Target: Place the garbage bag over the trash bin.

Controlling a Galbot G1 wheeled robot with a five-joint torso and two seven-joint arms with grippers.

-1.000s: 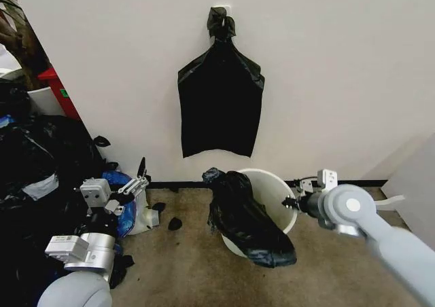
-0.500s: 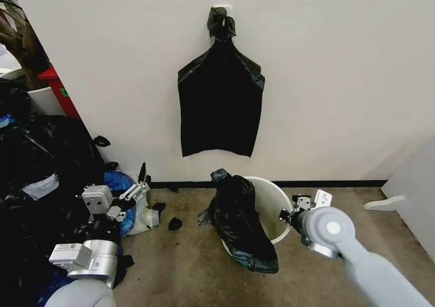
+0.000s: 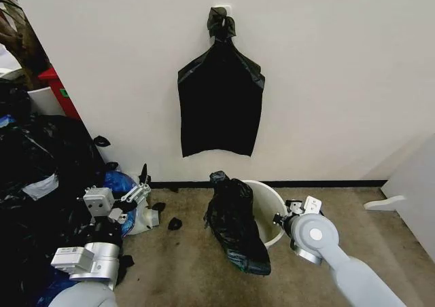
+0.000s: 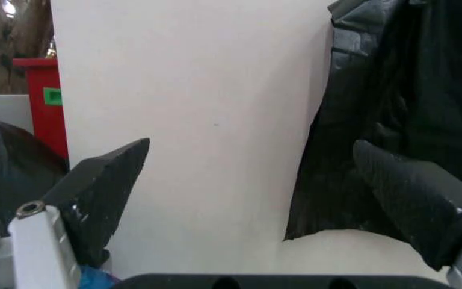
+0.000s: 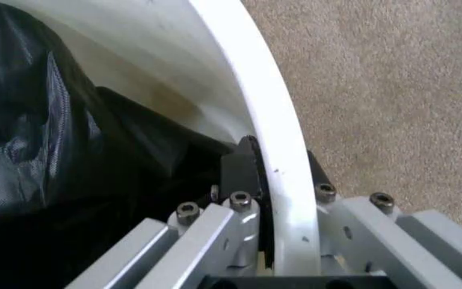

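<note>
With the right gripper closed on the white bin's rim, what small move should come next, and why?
Probably open the right gripper and back it off the bin's rim. The right gripper clamps the rim of the trash bin, one finger inside and one outside, so the bin is steadied. The bag is draped over the bin's left side only; much of the rim is bare.

The head camera looks forward and down from well back, facing a plain white wall (image 3: 340, 69) and brown carpet (image 3: 190, 266). The left wrist camera sits high, facing that same wall (image 4: 215, 120) and the flat black knotted plastic bag (image 3: 221, 103) hung on it (image 4: 408, 90). The right wrist camera looks very closely along the round white plastic bucket (image 5: 275, 150), also seen from the head (image 3: 272, 205).
</note>
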